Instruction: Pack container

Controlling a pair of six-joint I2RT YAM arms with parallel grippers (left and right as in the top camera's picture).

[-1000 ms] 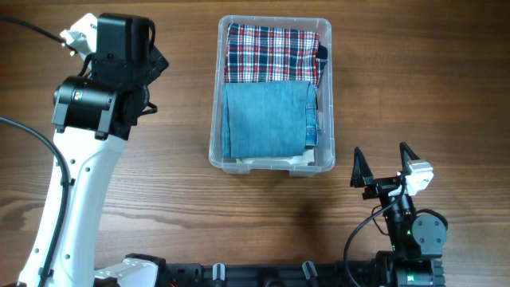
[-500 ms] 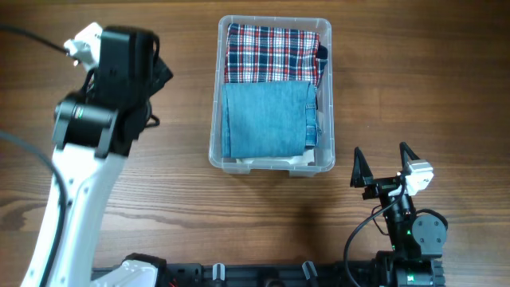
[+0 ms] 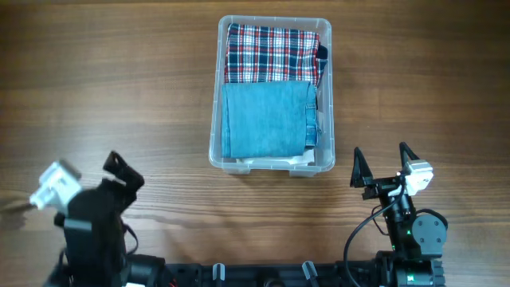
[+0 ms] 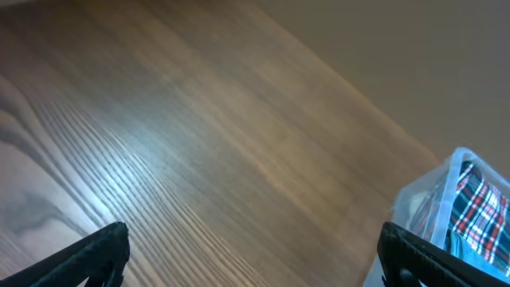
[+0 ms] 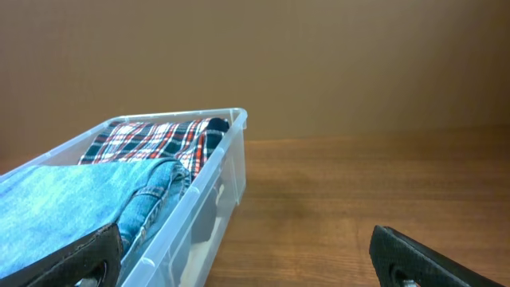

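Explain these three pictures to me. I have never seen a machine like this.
This is a robot with two arms at a wooden table. One picture looks straight down from above; the other two come from a camera on each wrist, with the black fingertips at the bottom corners. A clear plastic container stands on the table, packed with a folded plaid shirt and folded blue jeans. The left gripper and the right gripper are both open and hold nothing.
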